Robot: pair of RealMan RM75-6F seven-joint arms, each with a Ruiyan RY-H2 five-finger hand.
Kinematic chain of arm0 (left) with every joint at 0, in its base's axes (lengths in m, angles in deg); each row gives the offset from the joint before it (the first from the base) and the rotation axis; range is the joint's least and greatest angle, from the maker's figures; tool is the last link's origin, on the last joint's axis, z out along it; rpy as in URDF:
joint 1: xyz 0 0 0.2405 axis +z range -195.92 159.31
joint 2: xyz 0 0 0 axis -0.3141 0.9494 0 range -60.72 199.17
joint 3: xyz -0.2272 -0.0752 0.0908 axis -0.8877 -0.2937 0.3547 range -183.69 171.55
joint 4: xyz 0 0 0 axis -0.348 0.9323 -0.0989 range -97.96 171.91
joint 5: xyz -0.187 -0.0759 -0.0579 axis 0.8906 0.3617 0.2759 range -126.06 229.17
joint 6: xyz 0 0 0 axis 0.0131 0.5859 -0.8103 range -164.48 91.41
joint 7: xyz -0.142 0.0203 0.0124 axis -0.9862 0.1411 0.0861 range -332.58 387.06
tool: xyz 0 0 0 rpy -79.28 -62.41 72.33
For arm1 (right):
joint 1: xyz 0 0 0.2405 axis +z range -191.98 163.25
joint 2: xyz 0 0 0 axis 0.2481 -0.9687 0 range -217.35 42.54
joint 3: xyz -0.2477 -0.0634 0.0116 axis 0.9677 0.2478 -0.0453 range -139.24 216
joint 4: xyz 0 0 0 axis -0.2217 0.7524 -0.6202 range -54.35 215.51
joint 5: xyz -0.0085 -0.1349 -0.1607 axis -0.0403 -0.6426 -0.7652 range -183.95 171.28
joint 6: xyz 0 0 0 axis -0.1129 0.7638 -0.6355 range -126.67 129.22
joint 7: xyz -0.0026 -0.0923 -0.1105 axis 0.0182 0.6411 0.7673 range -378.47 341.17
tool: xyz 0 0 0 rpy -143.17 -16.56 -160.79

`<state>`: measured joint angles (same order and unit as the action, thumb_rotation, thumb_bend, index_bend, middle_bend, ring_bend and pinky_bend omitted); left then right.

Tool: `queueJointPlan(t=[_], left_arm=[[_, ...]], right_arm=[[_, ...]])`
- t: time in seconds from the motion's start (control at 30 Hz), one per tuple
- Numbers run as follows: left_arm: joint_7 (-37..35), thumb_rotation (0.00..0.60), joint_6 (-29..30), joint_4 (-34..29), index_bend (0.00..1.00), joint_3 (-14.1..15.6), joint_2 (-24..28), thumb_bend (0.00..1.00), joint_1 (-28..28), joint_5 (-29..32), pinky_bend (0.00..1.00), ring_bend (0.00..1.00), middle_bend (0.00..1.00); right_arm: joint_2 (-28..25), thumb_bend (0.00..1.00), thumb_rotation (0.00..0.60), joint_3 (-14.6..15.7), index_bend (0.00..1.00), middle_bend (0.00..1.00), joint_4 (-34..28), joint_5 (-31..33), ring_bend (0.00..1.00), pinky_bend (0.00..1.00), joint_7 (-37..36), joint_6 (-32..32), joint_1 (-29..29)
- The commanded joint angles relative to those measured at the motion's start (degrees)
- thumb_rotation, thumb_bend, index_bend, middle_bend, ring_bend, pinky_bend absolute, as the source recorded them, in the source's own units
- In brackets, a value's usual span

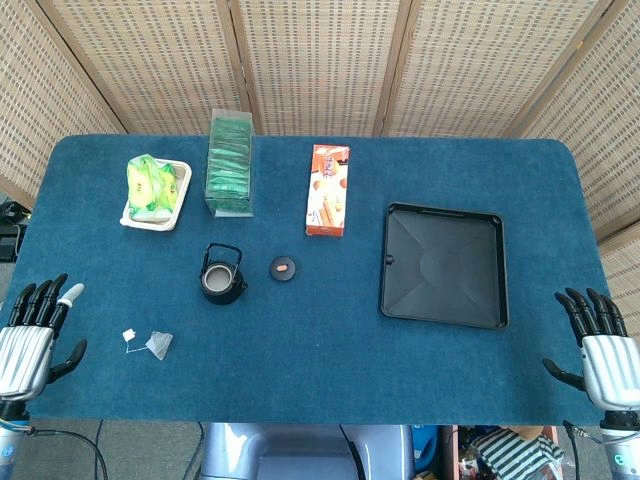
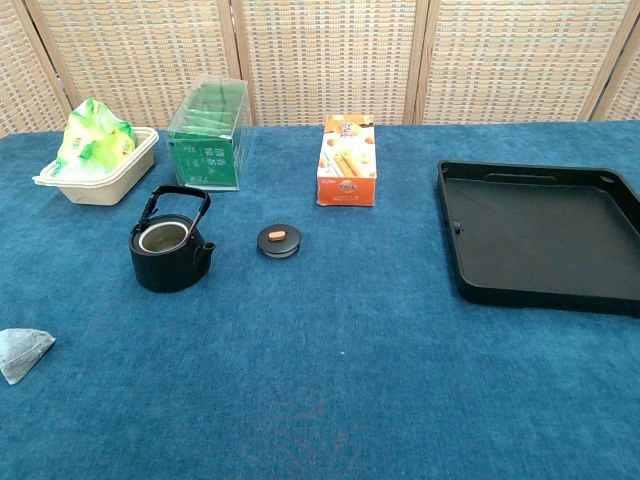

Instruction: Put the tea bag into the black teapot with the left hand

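Tea bag (image 1: pixel 158 344), a small grey pyramid with a string and paper tag, lies flat on the blue worktop (image 1: pixel 320 390) near my front left edge; the chest view shows it at its far left. Black teapot (image 1: pixel 221 274) stands upright behind and slightly to the right of the tea bag, well apart from it, with its handle raised and its mouth uncovered. Its round lid (image 1: pixel 283 268), black with an orange knob, lies on the worktop just to the right of the pot, not touching it.

My left hand (image 1: pixel 32 338) is held above the front left corner of the worktop, near the tea bag but apart from it, fingers spread and holding nothing. My right hand (image 1: pixel 598 348) is held above the front right corner, fingers likewise spread and empty.

Toward the back, from left to right: a pale tray of green packets (image 1: pixel 153 191), a clear box of green sachets (image 1: pixel 230 161), and an orange biscuit carton (image 1: pixel 328 190) lying flat. A square black tray (image 1: pixel 444 264) lies on the right side of the worktop. Woven screens (image 1: pixel 320 60) stand behind.
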<state>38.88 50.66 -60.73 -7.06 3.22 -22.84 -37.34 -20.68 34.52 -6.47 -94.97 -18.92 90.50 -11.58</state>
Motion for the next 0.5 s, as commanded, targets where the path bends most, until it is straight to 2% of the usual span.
queueJointPlan(t=[0.03,0.5], left_arm=[[-0.41,0.6,-0.1,0.4,0.1,0.08,-0.18,0.38,0.03,0.01,0.0,0.0,0.01],[-0.92,0.6,-1.16,1.3,0.1,-0.12,-0.72,0.38,-0.64,0.1,0.0,0.0,0.02]], right_arm=[[-0.12,0.02,0.6,0.02,0.16,0.18,-0.22,-0.01,0.01,0.12,0.22,-0.02,-0.01],[-0.31,0.02,0.6,-0.01,0.16,0.18,-0.74,0.53,0.01,0.12,1.18,-0.01,-0.29]])
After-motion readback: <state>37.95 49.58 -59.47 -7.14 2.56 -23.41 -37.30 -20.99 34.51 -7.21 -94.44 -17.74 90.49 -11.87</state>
